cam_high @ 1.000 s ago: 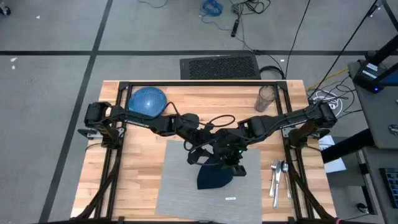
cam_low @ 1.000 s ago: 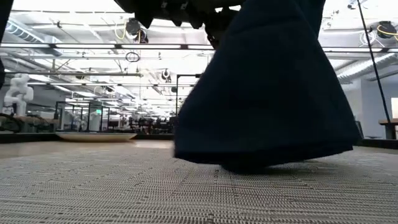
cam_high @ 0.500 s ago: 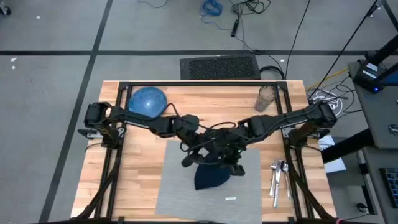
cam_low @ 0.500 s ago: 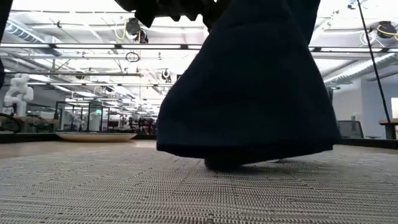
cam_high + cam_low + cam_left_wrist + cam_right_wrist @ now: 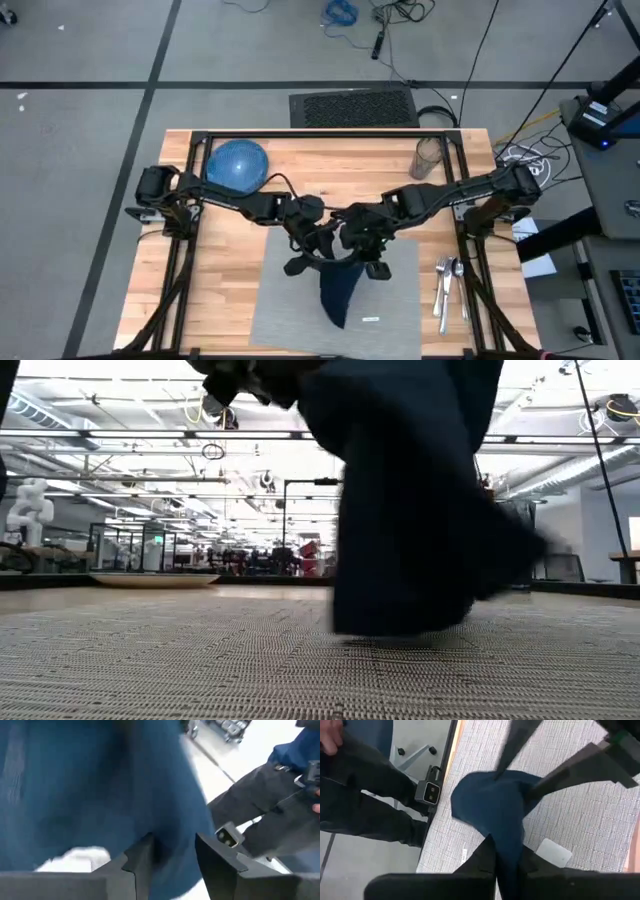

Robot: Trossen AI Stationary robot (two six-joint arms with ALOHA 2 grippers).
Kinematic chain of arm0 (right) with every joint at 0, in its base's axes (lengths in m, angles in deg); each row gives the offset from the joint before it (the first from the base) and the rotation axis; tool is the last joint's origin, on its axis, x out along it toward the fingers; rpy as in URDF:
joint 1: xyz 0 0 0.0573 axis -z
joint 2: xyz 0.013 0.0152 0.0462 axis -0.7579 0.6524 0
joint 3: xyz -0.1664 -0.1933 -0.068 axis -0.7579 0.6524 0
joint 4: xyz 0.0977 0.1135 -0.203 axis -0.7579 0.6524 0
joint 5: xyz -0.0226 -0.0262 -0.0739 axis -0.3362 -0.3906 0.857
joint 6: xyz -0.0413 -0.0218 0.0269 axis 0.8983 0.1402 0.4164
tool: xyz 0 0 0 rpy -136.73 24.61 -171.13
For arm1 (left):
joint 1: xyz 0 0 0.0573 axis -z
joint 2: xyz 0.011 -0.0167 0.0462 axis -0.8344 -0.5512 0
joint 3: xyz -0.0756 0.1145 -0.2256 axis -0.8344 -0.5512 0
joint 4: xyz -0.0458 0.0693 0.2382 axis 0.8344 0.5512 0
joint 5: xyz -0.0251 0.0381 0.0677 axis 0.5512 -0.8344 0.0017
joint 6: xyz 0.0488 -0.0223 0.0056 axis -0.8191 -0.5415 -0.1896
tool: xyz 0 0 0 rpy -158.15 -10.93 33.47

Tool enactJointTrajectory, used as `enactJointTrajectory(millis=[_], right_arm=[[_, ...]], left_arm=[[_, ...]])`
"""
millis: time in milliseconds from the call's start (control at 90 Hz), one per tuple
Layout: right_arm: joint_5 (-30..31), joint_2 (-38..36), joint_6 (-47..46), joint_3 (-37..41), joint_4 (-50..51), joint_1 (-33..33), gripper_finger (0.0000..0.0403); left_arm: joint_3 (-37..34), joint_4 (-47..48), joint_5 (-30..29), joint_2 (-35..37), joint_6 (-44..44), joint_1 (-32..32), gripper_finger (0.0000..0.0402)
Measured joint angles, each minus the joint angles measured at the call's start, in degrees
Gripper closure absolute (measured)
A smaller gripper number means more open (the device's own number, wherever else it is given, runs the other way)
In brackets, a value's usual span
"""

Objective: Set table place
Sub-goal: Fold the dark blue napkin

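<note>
Spanning the wood table (image 5: 225, 270), the grey placemat (image 5: 290, 310) lies flat directly under both grippers, so that step looks done. Only the right gripper (image 5: 358, 252) is clamped on the navy napkin (image 5: 338, 285), which hangs from it with its tip brushing the mat (not laid yet). Off beyond the left arm sits the blue dish (image 5: 237, 163), and out past the right arm the glass (image 5: 427, 157) and cutlery (image 5: 447, 283), all unplaced, so most of the setting is probably left.

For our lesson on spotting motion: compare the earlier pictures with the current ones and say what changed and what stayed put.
The navy napkin, held up by the right gripper, went from a broad hanging spread to a narrow drape over the placemat. The blue dish, glass and cutlery stayed put.
</note>
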Motion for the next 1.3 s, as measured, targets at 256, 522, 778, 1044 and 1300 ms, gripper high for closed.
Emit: enactJointTrajectory(millis=[256, 522, 778, 1044, 1300], right_arm=[[1.38, 0.0, 0.59, 0.0, 0.0, 0.03, 0.0403], [1.47, 0.02, 1.04, 0.0, 1.5, 0.29, 0.0403], [1.99, 0.11, 2.17, 0.0, 2.43, 1.48, 0.0403], [2.71, 0.62, 5.57, -0.24, 1.23, 3.61, 0.0403], [1.61, 3.46, 9.16, -0.27, -1.35, 5.53, 0.0403]], left_arm=[[-0.02, 3.16, -3.6, -0.92, 0.5, 0.0, 0.0308], [-0.02, 7.09, -1.67, -0.94, 3.26, -0.11, 0.04], [0.07, 18.56, 0.02, 2.27, 6.07, -0.85, 0.0401], [0.07, 27.68, -3.28, 9.25, 6.02, -0.98, 0.0401], [-0.11, 35.72, -8.54, 14.23, 7.56, -2.28, 0.0401]])
